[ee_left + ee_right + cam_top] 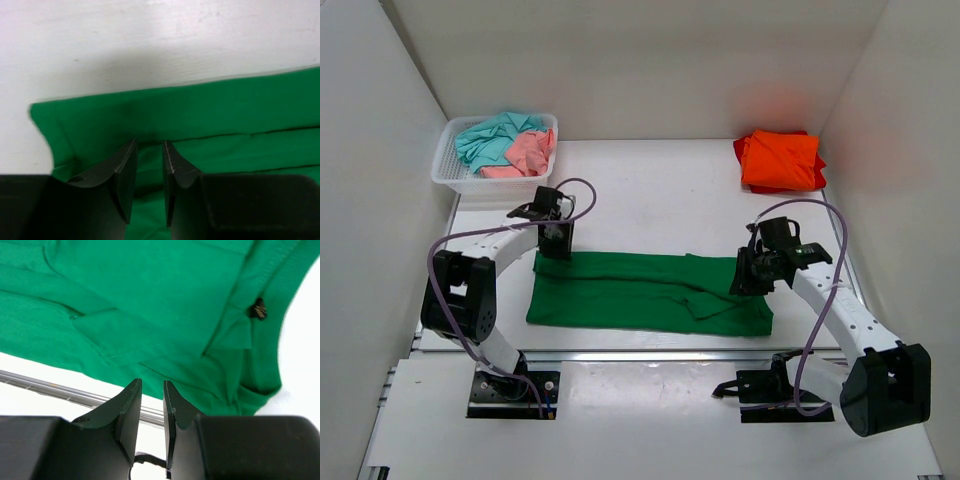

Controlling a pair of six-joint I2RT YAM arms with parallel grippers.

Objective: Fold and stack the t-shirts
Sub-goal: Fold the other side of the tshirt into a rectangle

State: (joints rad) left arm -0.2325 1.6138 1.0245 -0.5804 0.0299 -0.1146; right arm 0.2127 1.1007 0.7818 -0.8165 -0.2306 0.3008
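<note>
Judging from how the cloth lies, about two shirts of five are reckoned finished and a third is part-way done. The orange shirt [781, 160] and a red one under it are seen folded into a compact pile at the far right corner of the worktop [650, 195], well apart from the rest. The green shirt [650, 292] is laid across the middle of the worktop, already brought in lengthwise to a long band. It is not yet folded across into a packet, nor placed on the orange one. The teal shirt [495, 138] and the pink shirt [527, 155] are found crumpled together in the basket [450, 180] at the far left corner, unfolded as far as can be seen. The left hand [149, 144] is held just over the far left edge of the green band, its fingers slightly parted with nothing between them. The right hand [152, 383] is poised at the band's right end, likewise a little parted and empty. The cross folds, the stacking and both basket shirts are judged to be left.
</note>
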